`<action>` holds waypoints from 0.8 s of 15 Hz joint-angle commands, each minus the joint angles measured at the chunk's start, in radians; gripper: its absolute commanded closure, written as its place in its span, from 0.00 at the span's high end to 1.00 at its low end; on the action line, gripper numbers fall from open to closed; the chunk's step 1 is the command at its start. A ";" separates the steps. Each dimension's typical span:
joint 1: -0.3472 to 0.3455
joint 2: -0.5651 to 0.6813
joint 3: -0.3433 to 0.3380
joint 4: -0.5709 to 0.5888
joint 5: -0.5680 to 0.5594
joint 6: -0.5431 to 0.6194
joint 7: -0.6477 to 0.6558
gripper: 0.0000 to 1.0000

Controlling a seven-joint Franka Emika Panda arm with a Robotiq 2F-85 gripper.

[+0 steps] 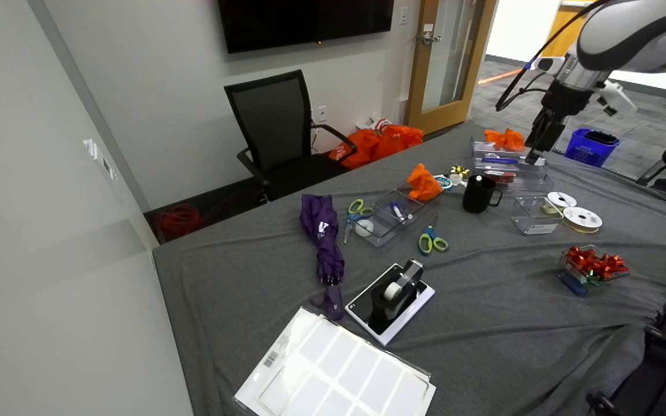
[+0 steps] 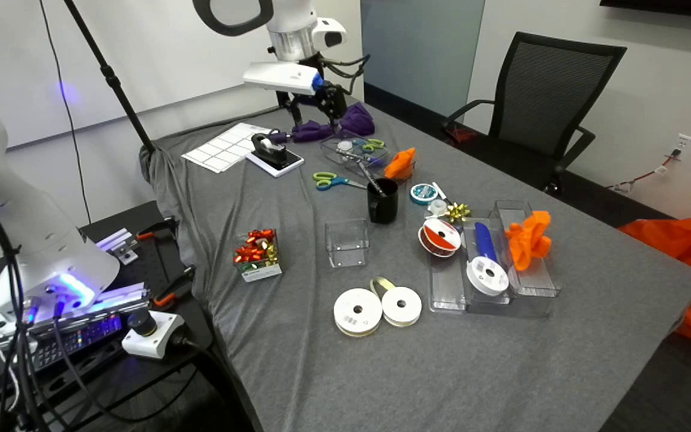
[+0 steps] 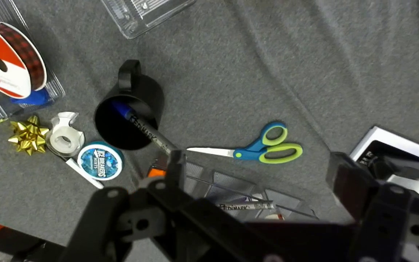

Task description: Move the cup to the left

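The black cup stands upright on the grey cloth and shows in both exterior views. In the wrist view the cup is left of centre, its handle toward the top and its dark opening facing the camera. A grey marker leans out of the cup. My gripper is open with nothing between its fingers. In the wrist view the cup lies up and left of the fingers, apart from them. The gripper is raised above the table in both exterior views.
Blue-green scissors lie beside the cup. A clear divided tray with an orange piece is close by. A mint tin, a clear box and ribbon spools surround the cup. A tape dispenser and umbrella stand farther off.
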 commanded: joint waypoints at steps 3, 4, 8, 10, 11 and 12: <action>-0.107 0.186 0.089 0.121 0.009 0.058 -0.051 1.00; -0.124 0.206 0.103 0.134 0.013 0.065 -0.072 1.00; -0.188 0.280 0.144 0.173 -0.010 0.148 -0.189 1.00; -0.183 0.249 0.149 0.146 -0.020 0.109 -0.113 1.00; -0.185 0.251 0.151 0.146 -0.021 0.108 -0.109 1.00; -0.185 0.250 0.152 0.146 -0.020 0.108 -0.107 1.00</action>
